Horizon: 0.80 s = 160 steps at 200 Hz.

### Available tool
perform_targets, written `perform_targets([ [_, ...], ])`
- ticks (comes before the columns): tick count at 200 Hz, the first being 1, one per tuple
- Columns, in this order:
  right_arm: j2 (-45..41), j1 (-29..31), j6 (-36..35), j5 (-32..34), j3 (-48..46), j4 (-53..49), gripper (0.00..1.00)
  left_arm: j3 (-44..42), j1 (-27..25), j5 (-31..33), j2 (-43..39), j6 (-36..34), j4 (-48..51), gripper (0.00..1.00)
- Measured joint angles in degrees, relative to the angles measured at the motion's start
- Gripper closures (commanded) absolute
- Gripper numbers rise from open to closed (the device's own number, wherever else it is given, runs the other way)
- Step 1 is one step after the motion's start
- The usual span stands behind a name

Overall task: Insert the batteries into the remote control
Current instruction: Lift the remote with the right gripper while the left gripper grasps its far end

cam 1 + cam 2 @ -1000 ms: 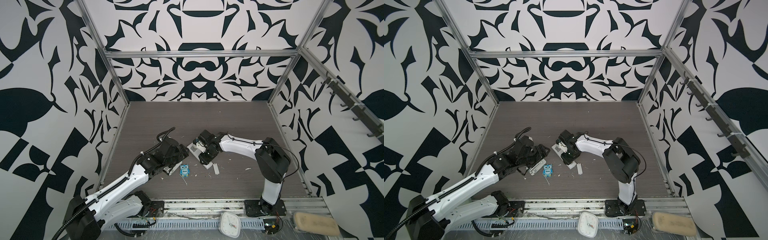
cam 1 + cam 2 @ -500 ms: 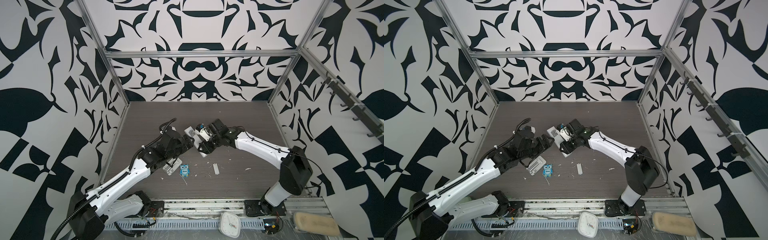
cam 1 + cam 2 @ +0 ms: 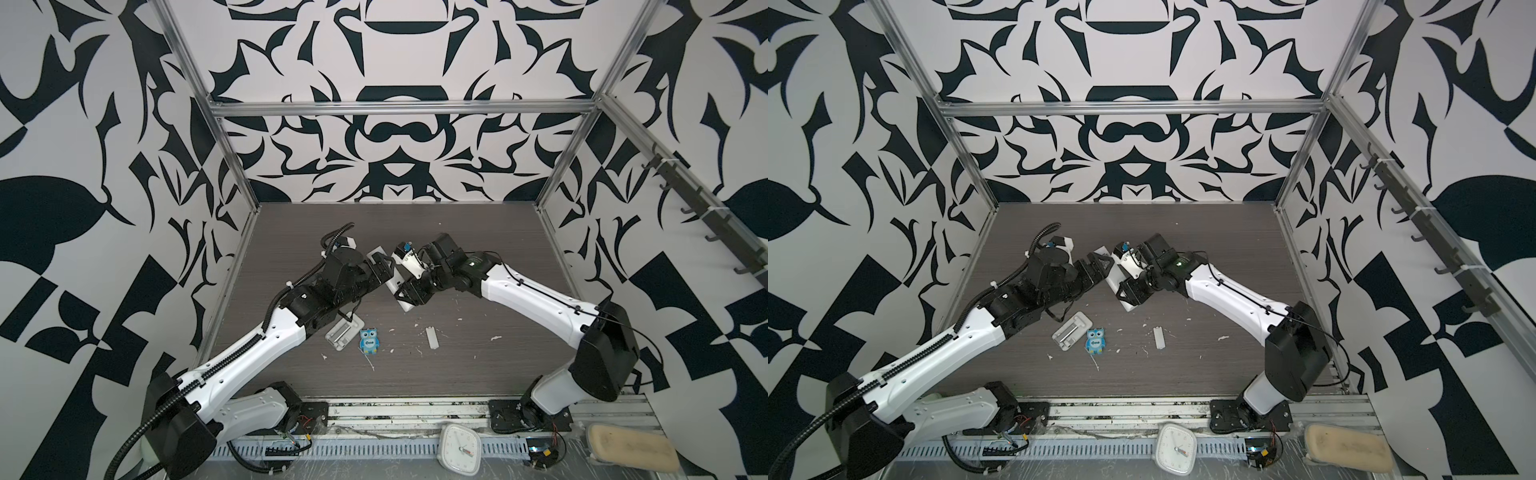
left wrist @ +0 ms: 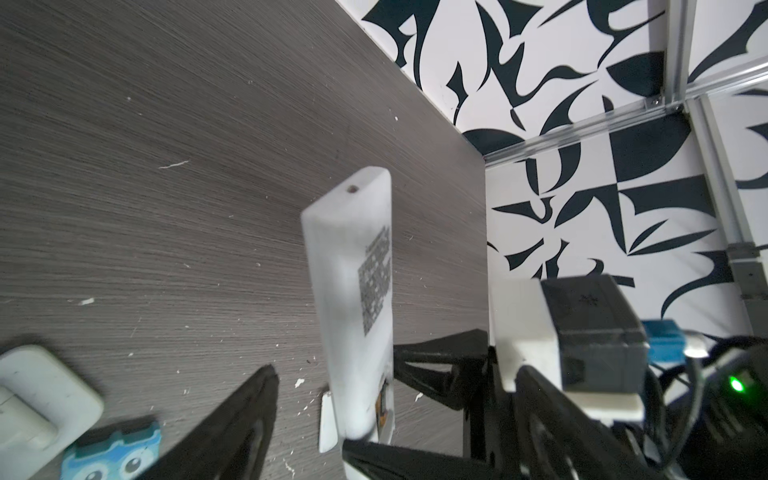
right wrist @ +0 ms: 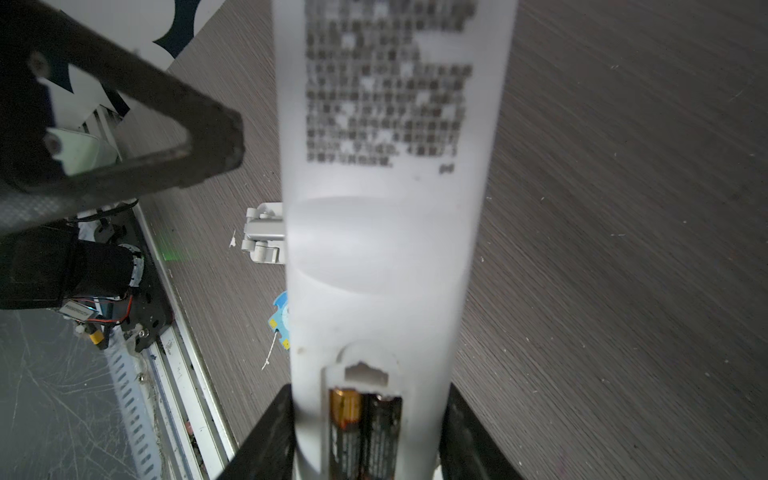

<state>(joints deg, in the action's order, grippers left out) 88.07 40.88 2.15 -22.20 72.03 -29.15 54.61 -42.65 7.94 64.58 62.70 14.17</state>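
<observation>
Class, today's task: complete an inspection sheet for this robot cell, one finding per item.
Surface: dark wood-grain tabletop, speckled with white flecks.
Job's things: remote control held up, back showing, compartment open; two batteries seated inside.
Clutter: grey-white tray, blue owl figure, small white strip lying loose.
Grippers: right gripper shut on the remote; left gripper open beside it.
Cables: black conduit along the left arm; thin cable along the right arm.
Surroundings: black-and-white patterned walls, metal frame, clock and beige pad at the front edge.
</observation>
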Motion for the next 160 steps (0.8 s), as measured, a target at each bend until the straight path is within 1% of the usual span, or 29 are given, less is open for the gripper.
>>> perform_targets([
  [19,-1.51,-0.09,0.33,0.0,0.0,0.04,0.81,0.0,0.0,0.96,0.0,0.52,-0.26,0.14],
  [53,-2.97,-0.31,0.66,0.0,-0.02,0.15,0.81,0.0,0.0,2.1,0.0,0.52,0.22,0.09],
  [79,-3.06,-0.31,0.68,-0.13,-0.11,0.33,0.82,0.48,0.0,2.01,1.01,0.46,-0.07,0.08],
  [123,-3.06,-0.31,0.66,-0.79,-0.22,0.31,0.82,2.16,0.02,1.18,6.25,0.09,-3.26,0.14],
  [125,-3.06,-0.31,0.66,-0.79,-0.22,0.31,0.82,2.16,0.0,1.11,6.43,0.02,-3.37,0.17],
  [128,-3.06,-0.31,0.66,-0.81,-0.22,0.33,0.82,2.16,0.0,1.07,6.64,0.04,-3.63,0.19],
  [160,-3.06,-0.31,0.63,-1.22,-0.39,0.33,0.83,2.14,0.0,1.03,7.5,-0.15,-5.9,0.24],
])
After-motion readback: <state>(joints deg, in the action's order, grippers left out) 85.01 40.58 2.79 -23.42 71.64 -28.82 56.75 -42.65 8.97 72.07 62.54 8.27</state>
